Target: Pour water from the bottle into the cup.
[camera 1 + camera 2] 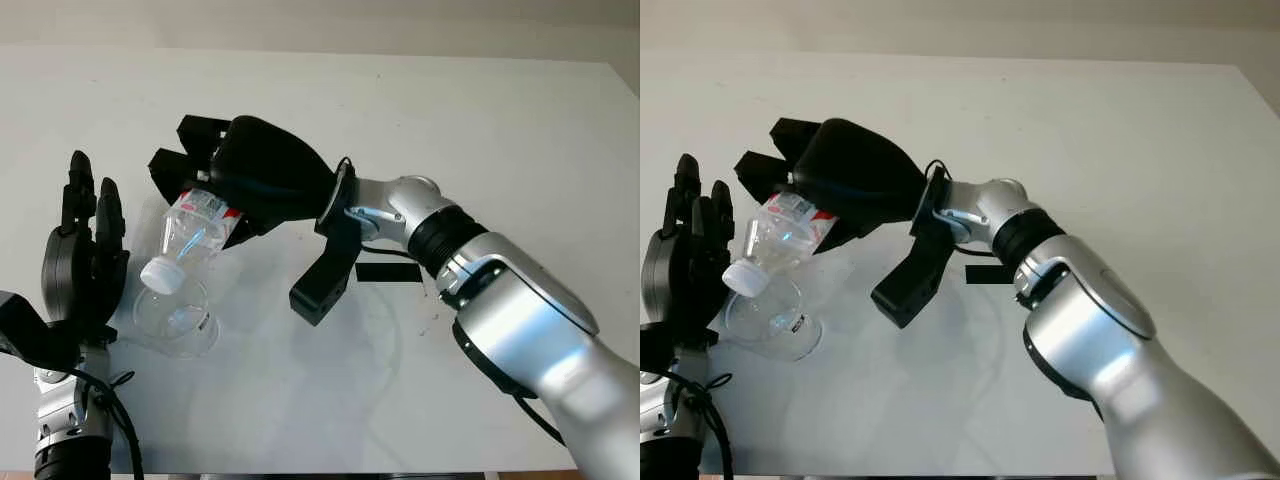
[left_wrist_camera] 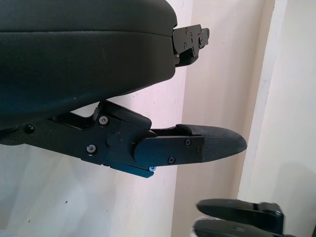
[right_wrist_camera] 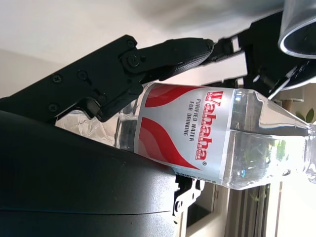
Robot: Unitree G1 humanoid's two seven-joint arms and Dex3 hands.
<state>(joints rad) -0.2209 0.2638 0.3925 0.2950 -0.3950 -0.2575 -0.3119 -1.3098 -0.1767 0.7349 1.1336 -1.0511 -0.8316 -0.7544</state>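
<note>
The right hand [image 1: 215,175] grips the clear bottle [image 1: 195,235] by its labelled body, tipping it so the white cap [image 1: 160,275] sits just over the rim of the clear cup [image 1: 178,320] on the white table [image 1: 480,130]. Just beside the cup, the left hand [image 1: 85,255] is held about level, open and holding nothing.

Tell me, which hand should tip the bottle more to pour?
The right hand. It already grips the bottle, tilted with its capped neck over the cup. The left hand is open beside the cup.
</note>
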